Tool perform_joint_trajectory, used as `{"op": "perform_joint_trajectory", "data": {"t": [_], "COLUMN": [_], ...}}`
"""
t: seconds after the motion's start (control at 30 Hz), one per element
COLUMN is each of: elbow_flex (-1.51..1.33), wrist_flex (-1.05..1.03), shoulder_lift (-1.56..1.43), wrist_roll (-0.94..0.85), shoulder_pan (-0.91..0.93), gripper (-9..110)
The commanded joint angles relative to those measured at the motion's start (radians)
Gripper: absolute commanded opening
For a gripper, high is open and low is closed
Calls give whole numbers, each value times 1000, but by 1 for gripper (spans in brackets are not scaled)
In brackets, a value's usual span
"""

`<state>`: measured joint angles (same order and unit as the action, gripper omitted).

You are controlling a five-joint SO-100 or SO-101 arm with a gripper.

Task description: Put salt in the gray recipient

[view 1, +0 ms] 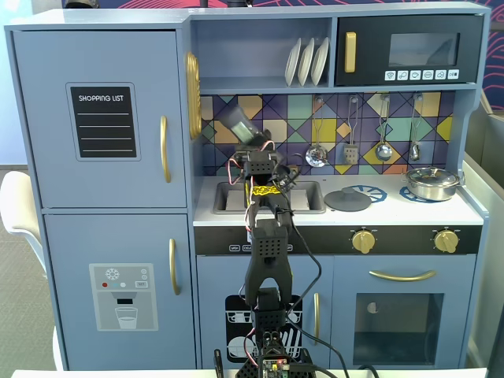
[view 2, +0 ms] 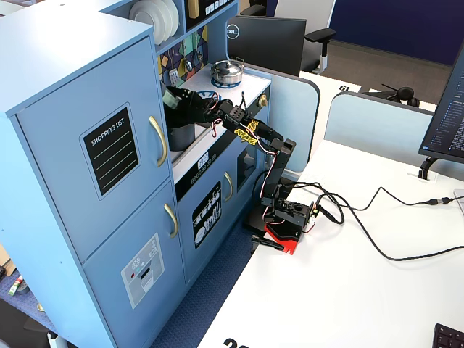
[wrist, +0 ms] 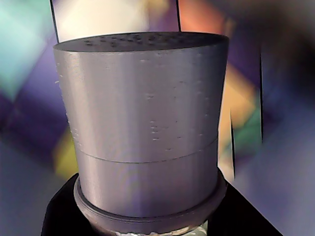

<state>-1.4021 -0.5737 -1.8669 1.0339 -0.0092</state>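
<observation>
Your arm reaches up into the blue play kitchen [view 1: 102, 118], its jaws closed around the salt shaker [view 1: 236, 123], which hangs tilted above the sink [view 1: 303, 197] with its perforated top pointing up and to the left in a fixed view. Your gripper [view 1: 250, 146] sits just below the shaker, in front of the coloured tile backsplash [view 1: 394, 118].

Only the wrist view shows the shaker close: its gray cap [wrist: 142, 113] fills the picture, with tiny holes on the flat top and a collar ring at the base, while the backsplash behind it is a blur of colour. That view shows nothing of the counter [view 1: 378, 211].

The side-on fixed view gives you what the front one hides: the dark-gray pot [view 2: 181, 135] stands on the counter by the sink, directly under your gripper [view 2: 174, 100], with the shaker [view 2: 170, 98] held clear above its rim. In the front view your arm covers the pot.

The front view alone shows the flat gray lid [view 1: 347, 200] lying on the counter right of the sink. The shiny silver pan [view 1: 432, 183] sits on the far-right burner, well apart from the shaker, and appears in both fixed views.
</observation>
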Motion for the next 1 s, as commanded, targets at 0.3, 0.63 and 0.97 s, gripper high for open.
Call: {"op": "perform_joint_trajectory", "data": {"t": [0.3,0.63,0.97], "elbow_flex": [235,78,8], "wrist_flex": [77,57,58], "shoulder_lift": [32,-37,-80], "wrist_roll": [-37,-32,-21], "shoulder_pan": [-97,-9,5], "gripper": [0,0,0]}}
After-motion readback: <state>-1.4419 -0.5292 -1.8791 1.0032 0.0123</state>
